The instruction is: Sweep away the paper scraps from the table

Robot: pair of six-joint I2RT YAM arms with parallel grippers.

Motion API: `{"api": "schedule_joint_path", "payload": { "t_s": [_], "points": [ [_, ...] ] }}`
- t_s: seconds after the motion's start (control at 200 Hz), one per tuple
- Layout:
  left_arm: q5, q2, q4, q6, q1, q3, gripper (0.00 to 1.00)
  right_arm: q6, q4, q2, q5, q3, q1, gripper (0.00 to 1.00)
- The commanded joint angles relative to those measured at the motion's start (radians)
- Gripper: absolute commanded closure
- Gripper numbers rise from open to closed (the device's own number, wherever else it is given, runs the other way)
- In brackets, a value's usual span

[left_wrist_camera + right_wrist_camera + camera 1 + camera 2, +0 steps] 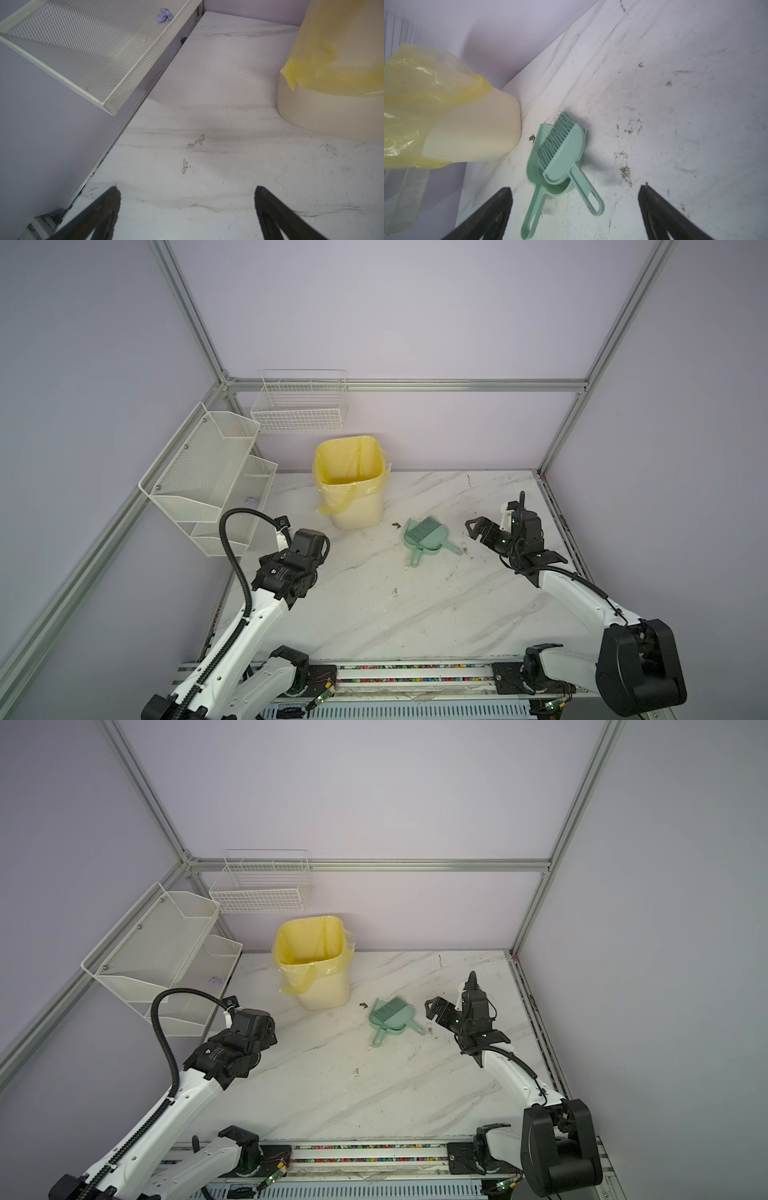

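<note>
At the bottom of a top view, tiny colourful bits sit in a metal rail at the front edge of the table; I cannot tell what they are. In the left wrist view the left gripper has its 2 fingers spread wide over the table, with nothing between them. In the right wrist view the right gripper is spread wide too and holds nothing. Just past it, in the middle of the frame, a green brush lies in a green dustpan. Farther back a cream bin with a yellow bag stands on the table. At the left of the top views, 1 lilac paper scrap lies in the white mesh shelf, off the table. A wire basket hangs on the back wall.
</note>
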Motion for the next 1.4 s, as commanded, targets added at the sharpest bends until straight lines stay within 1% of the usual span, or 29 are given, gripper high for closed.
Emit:
{"api": "schedule_joint_path", "payload": {
  "t_s": [0.0,0.11,0.2,0.255,0.285,0.38,0.46,0.505,0.575,0.61,0.665,0.705,0.75,0.83,0.865,0.925,0.99,1.07,1.12,1.19,1.24,1.395],
  "points": [
    [-0.029,-0.028,0.390,0.086,0.013,-0.158,0.00,-0.017,-0.032,-0.071,0.159,-0.016,-0.004,0.03],
    [-0.105,0.036,0.621,0.147,0.023,-0.264,0.00,-0.039,-0.028,-0.146,0.268,-0.030,-0.005,0.03],
    [-0.144,0.111,0.753,0.185,0.033,-0.290,0.00,-0.072,-0.006,-0.192,0.343,-0.045,-0.005,0.03],
    [-0.152,0.165,0.883,0.261,0.046,-0.317,0.00,-0.075,-0.008,-0.199,0.380,-0.037,-0.005,0.03],
    [-0.166,0.188,0.884,0.265,0.050,-0.308,0.00,-0.077,-0.014,-0.196,0.394,-0.026,-0.005,0.03],
    [-0.199,0.253,1.105,0.311,0.085,-0.357,0.01,-0.069,-0.018,-0.166,0.455,-0.008,-0.006,0.03],
    [-0.119,0.298,1.345,0.322,0.132,-0.449,0.00,-0.073,0.004,-0.149,0.512,-0.003,-0.005,0.03],
    [-0.075,0.329,1.433,0.323,0.156,-0.482,0.00,-0.073,0.031,-0.152,0.543,-0.008,-0.004,0.03],
    [-0.034,0.382,1.497,0.335,0.174,-0.491,0.00,-0.093,0.077,-0.169,0.599,-0.023,-0.004,0.03],
    [-0.013,0.403,1.543,0.381,0.182,-0.494,0.00,-0.118,0.103,-0.179,0.626,-0.031,-0.005,0.03],
    [0.055,0.427,1.617,0.446,0.193,-0.502,0.00,-0.162,0.143,-0.196,0.663,-0.044,-0.005,0.03],
    [0.075,0.443,1.663,0.468,0.206,-0.507,0.00,-0.204,0.178,-0.203,0.701,-0.059,-0.004,0.03],
    [0.093,0.454,1.689,0.474,0.216,-0.513,0.00,-0.221,0.212,-0.203,0.739,-0.075,-0.004,0.03],
    [0.144,0.481,1.778,0.476,0.233,-0.543,0.00,-0.276,0.279,-0.192,0.774,-0.104,-0.006,0.03],
    [0.166,0.539,1.832,0.480,0.237,-0.556,0.00,-0.286,0.298,-0.182,0.781,-0.112,-0.005,0.03],
    [0.206,0.594,1.956,0.532,0.239,-0.572,0.01,-0.294,0.327,-0.164,0.793,-0.124,-0.004,0.03],
    [0.241,0.588,1.930,0.540,0.237,-0.566,0.00,-0.294,0.363,-0.150,0.798,-0.136,-0.004,0.03],
    [0.282,0.587,1.820,0.542,0.236,-0.515,0.00,-0.305,0.433,-0.146,0.796,-0.156,-0.004,0.03],
    [0.314,0.614,1.739,0.555,0.236,-0.467,0.00,-0.339,0.497,-0.156,0.799,-0.176,-0.004,0.03],
    [0.327,0.640,1.743,0.557,0.245,-0.453,0.00,-0.398,0.608,-0.169,0.807,-0.215,-0.004,0.03],
    [0.316,0.650,1.744,0.553,0.245,-0.449,0.00,-0.441,0.674,-0.167,0.802,-0.243,-0.004,0.03],
    [0.317,0.654,1.761,0.553,0.244,-0.454,0.00,-0.511,0.752,-0.118,0.793,-0.285,-0.004,0.03]
  ]
}}
